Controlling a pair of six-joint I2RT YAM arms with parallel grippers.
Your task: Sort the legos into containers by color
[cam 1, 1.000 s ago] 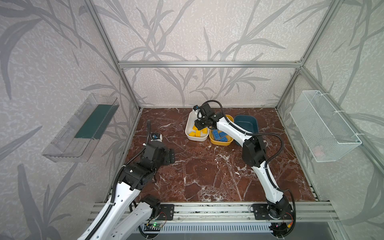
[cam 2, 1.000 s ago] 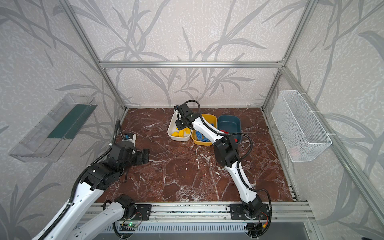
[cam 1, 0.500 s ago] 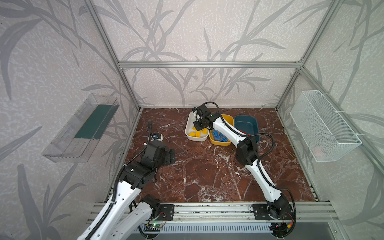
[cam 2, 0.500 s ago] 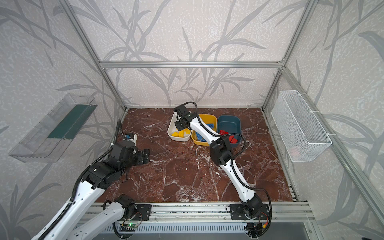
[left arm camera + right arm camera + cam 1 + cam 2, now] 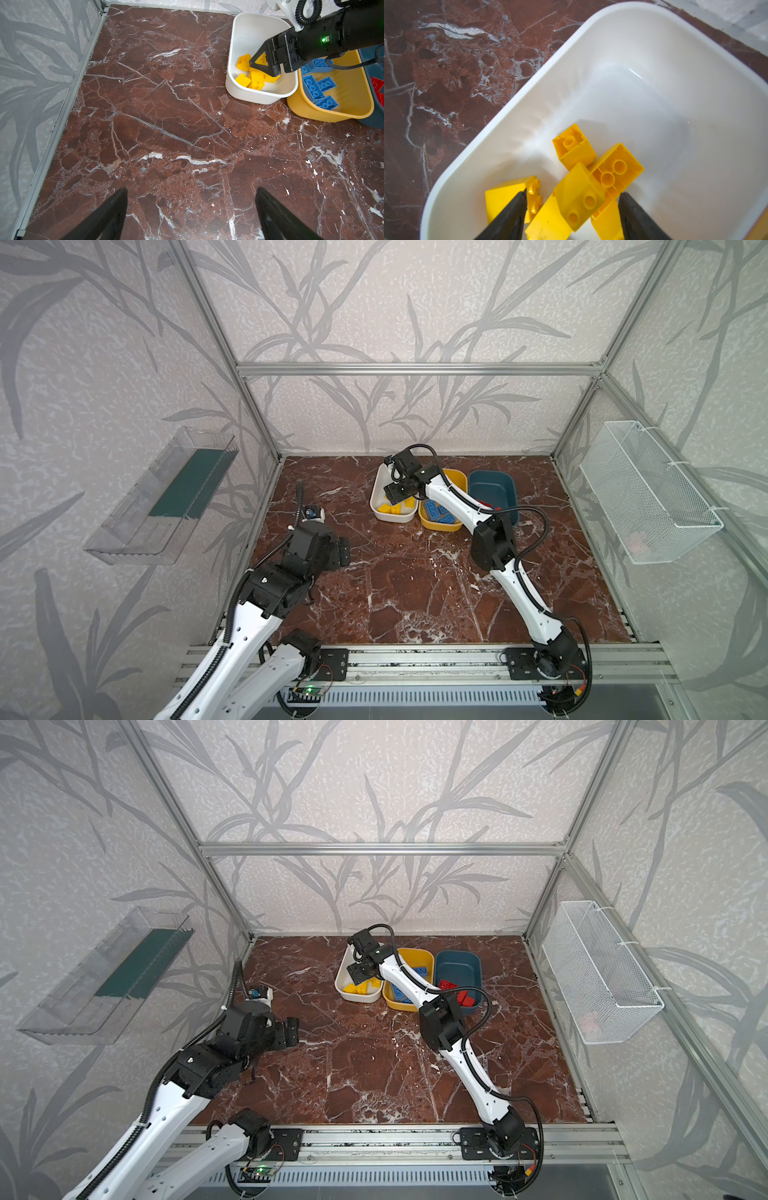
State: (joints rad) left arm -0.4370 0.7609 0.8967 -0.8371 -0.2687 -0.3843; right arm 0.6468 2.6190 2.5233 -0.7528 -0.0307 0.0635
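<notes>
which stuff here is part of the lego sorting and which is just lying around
Part of the job: white tub holding yellow legos; yellow tub holding blue legos; teal tub holding red legos; right end effector, open over the white tub.
Just lying about: wire mesh basket on the right wall; clear tray on the left wall.

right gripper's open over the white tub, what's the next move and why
Probably lift the right gripper straight up out of the white tub: its jaws stand open, the yellow bricks lie loose inside, and no brick shows on the marble table.
</notes>
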